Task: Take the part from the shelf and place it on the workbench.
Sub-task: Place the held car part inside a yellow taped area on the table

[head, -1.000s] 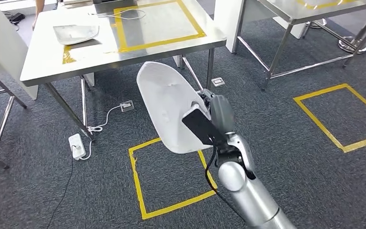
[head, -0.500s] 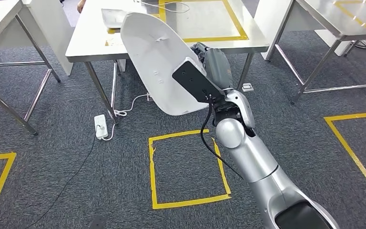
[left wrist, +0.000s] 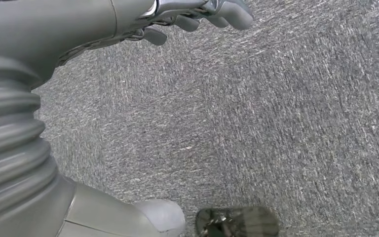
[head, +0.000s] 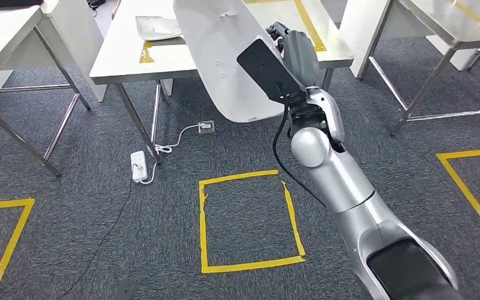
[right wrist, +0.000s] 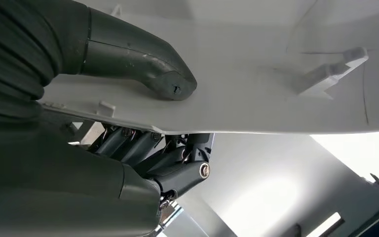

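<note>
The desk [head: 125,62] stands at 12 o'clock; the big white part [head: 225,56] hangs over its front edge, clamped in the right hand [head: 294,53]; the left hand [left wrist: 197,15] hangs over carpet, fingers apart

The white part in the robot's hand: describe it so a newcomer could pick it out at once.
Start at the steel workbench with yellow tape at the top of the head view. Just in front of it, the right hand holds up a large white part, thumb on one face, fingers on the other. Unlike the smaller pale sheet lying flat on the bench, it is curved and held in the air.
</note>
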Motion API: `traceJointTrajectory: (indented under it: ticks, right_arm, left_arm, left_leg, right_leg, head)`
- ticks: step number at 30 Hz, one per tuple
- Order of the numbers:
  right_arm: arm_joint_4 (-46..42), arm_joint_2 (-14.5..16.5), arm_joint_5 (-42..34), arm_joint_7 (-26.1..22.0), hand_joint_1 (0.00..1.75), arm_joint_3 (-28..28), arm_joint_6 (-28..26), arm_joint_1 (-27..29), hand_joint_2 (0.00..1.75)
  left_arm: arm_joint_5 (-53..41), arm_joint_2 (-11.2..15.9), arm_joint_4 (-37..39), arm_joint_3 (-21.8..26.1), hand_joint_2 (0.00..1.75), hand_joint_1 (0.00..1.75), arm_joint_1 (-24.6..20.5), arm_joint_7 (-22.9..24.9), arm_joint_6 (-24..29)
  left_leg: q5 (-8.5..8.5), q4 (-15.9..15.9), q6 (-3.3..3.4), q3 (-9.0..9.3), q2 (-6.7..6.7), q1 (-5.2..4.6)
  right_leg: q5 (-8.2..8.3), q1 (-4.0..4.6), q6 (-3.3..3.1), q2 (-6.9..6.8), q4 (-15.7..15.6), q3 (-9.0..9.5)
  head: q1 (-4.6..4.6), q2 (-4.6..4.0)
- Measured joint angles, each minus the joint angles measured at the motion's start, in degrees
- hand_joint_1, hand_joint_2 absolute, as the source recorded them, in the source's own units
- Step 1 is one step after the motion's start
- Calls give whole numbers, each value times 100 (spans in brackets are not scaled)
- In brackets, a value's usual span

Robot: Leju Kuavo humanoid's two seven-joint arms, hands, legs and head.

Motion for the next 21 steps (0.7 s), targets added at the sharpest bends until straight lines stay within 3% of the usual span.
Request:
traceJointTrajectory:
  ticks: [2,3,5,7,8,12,13,16,17,18,19,21]
  right_arm:
    - [18,-24,7,4,175,0,8,8,175]
    - [26,-34,8,4,175,0,10,11,175]
    - [37,-48,9,3,175,0,10,8,175]
    - [49,-57,9,0,175,0,10,-12,175]
    - [56,-63,8,1,175,1,12,-22,175]
    - [102,-93,5,-2,175,6,19,-40,175]
    - [113,-103,4,-4,175,7,19,-48,175]
    - [168,-135,5,-3,175,14,25,-27,175]
    - [187,-145,5,-1,175,16,28,-7,175]
    - [207,-157,5,-1,175,17,28,6,175]
    - [224,-167,5,-2,175,17,28,12,175]
    - [268,-189,3,-6,175,19,28,12,175]
  left_arm:
    - [-25,9,1,1,175,0,2,40,-28]
    - [-34,10,1,2,175,0,4,52,-36]
    - [-52,15,0,2,175,0,3,66,-43]
    - [-65,22,1,2,175,0,-7,80,-48]
    - [-67,26,1,2,175,0,-13,89,-51]
    - [-70,31,1,3,175,0,-6,104,-67]
    - [-70,32,1,4,175,0,-6,103,-69]
    - [-71,37,2,5,175,0,-1,102,-73]
    - [-71,37,3,5,175,0,10,102,-74]
    - [-71,37,4,6,175,0,23,102,-75]
    - [-71,36,4,7,175,0,33,103,-75]
    - [-74,34,7,7,175,0,44,111,-81]
  left_leg:
    - [-101,502,8,-271,8,-6]
    - [1,461,24,-264,10,-13]
    - [402,-220,85,61,37,-37]
    - [573,-877,157,420,80,-81]
    - [548,-1029,190,505,88,-96]
    - [431,-1143,317,649,29,-69]
    - [407,-1153,345,700,15,-59]
    - [281,-1163,377,836,-24,-58]
    - [229,-1163,372,894,-41,-58]
    - [173,-1163,363,963,-58,-58]
    - [112,-1163,353,1044,-71,-57]
    - [-28,-1160,318,1198,-85,-61]
  right_leg:
    - [-30,27,-18,-18,11,24]
    - [-52,38,-18,-24,17,46]
    - [-117,49,-1,-39,26,120]
    - [-184,75,47,-53,31,174]
    - [-199,83,79,-60,28,192]
    - [-209,78,206,-59,199,151]
    - [-260,64,237,-51,425,14]
    - [-548,24,311,-33,1436,-720]
    - [-586,15,319,-32,1589,-904]
    - [-525,8,318,-32,1547,-997]
    - [-345,4,309,-32,1308,-990]
    - [269,11,274,-28,514,-824]
  head:
    - [-9,0]
    - [-11,0]
    - [-13,0]
    - [-14,0]
    - [-9,0]
    - [20,0]
    - [32,0]
    - [63,0]
    - [68,0]
    - [74,0]
    - [80,0]
    - [86,0]
